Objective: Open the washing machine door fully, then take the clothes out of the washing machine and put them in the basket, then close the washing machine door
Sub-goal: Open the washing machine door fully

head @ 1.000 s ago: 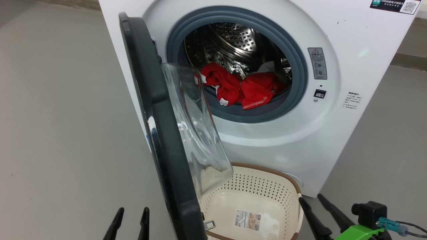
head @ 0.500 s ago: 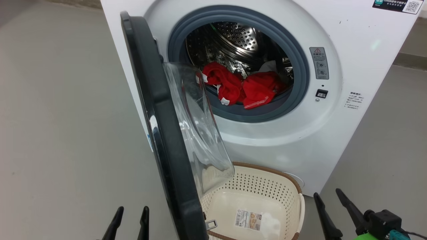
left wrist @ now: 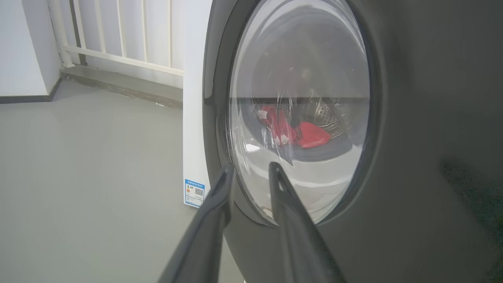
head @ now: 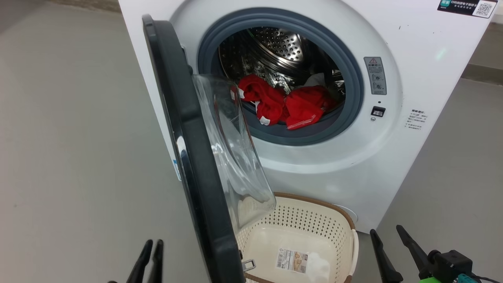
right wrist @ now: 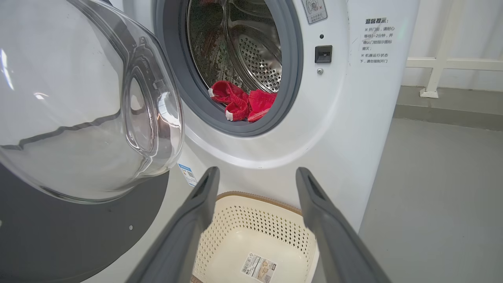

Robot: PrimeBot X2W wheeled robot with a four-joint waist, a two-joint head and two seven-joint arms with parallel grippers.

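Note:
The washing machine (head: 412, 39) stands with its door (head: 184, 129) swung out, edge-on to me, the clear glass bowl bulging to the right. Red clothes (head: 290, 104) lie at the front of the steel drum. The cream basket (head: 314, 198) sits on the floor below the mouth, holding just a paper label. My left gripper (head: 153, 241) is low at the left, outside the door, its fingers narrowed to a small gap with nothing between them. In the left wrist view it (left wrist: 251, 167) points at the door's outer face (left wrist: 412, 118). My right gripper (head: 386, 230) stands open beside the basket.
Grey floor stretches to the left of the door and to the right of the machine. A white railing (left wrist: 118, 39) on a low kerb runs behind. In the right wrist view the open fingers (right wrist: 196, 208) frame the basket (right wrist: 255, 224), with the clothes (right wrist: 243, 100) above.
My left gripper's fingers have drawn closer together. The right gripper slid right and slightly up from a second ago, then held. Door, clothes and basket are unmoved.

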